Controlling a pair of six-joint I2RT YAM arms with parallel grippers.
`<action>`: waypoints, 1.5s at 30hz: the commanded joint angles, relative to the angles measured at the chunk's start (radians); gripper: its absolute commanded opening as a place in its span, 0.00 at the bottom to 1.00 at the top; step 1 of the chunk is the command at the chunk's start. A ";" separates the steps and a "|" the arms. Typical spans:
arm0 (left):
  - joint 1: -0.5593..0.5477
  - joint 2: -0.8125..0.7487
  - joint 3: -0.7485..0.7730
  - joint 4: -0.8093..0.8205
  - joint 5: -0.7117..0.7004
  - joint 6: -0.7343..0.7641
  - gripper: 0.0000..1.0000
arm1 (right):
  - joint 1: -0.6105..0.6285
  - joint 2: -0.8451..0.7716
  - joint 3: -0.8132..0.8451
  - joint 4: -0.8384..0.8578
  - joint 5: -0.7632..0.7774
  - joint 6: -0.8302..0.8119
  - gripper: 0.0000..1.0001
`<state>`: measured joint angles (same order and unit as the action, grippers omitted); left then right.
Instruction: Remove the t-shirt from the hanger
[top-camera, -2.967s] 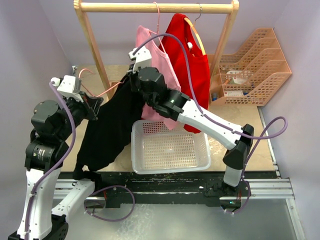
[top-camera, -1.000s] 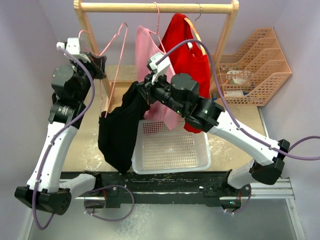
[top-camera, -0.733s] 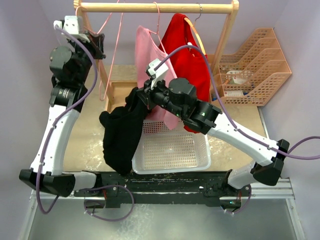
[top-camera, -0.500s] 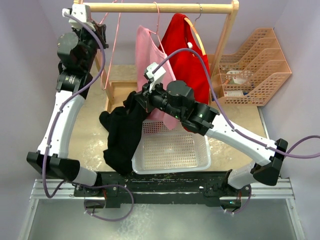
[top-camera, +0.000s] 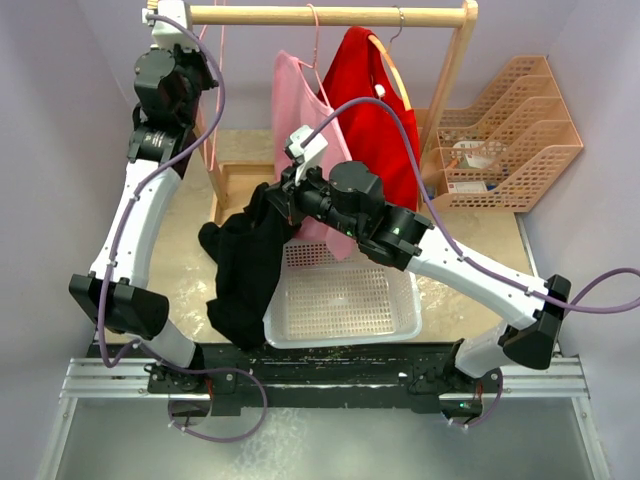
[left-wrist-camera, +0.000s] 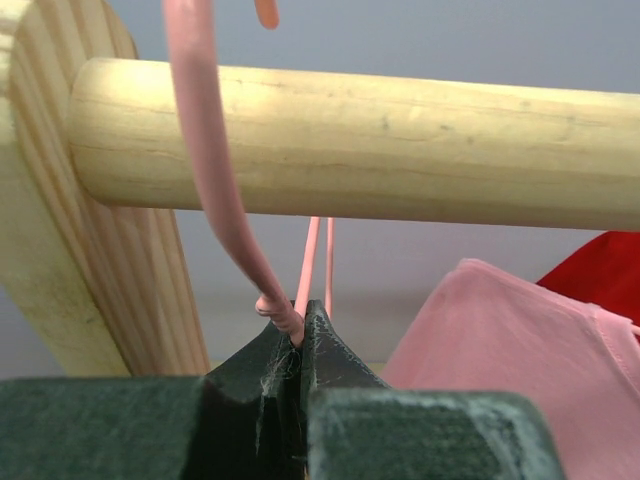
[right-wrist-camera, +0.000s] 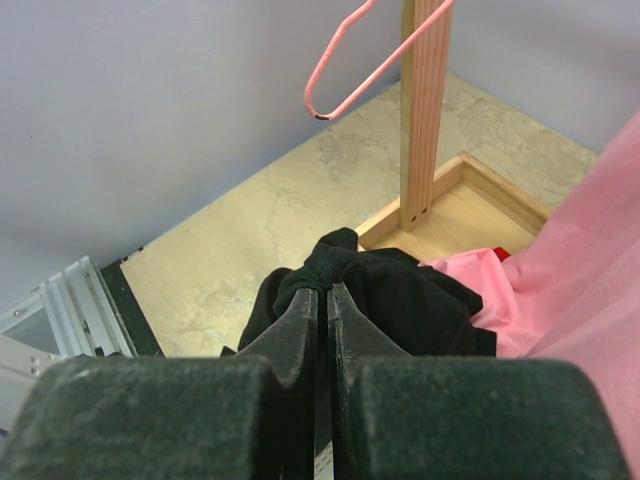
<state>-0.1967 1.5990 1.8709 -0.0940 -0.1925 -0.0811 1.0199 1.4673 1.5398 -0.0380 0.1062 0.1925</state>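
Since the shirt (top-camera: 243, 275) looks soft, light and floppy, a pinch on a bunched fold should serve. The right gripper (right-wrist-camera: 322, 295) is clamped there, and the cloth droops at nine o'clock of the basket (top-camera: 345, 338). The left gripper (left-wrist-camera: 300, 335) is closed on the bare hanger (left-wrist-camera: 212, 180) at eleven o'clock.

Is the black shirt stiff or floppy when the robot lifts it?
Probably floppy: the black shirt droops in folds from the right gripper. It likely weighs little, since one small pinch holds it all. It might catch on the basket rim below.
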 joint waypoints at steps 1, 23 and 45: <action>0.003 0.019 0.051 0.000 -0.067 0.023 0.00 | 0.005 -0.002 0.008 0.066 -0.019 0.017 0.00; 0.004 -0.276 -0.200 0.032 -0.052 -0.041 0.95 | 0.006 0.027 0.167 -0.021 0.053 -0.083 0.00; 0.003 -0.665 -0.316 -0.090 -0.111 -0.083 0.99 | 0.006 -0.103 0.610 0.191 0.016 -0.464 0.00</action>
<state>-0.1967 0.9508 1.5642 -0.1638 -0.2615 -0.1654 1.0222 1.4807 2.1593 -0.0799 0.1307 -0.1856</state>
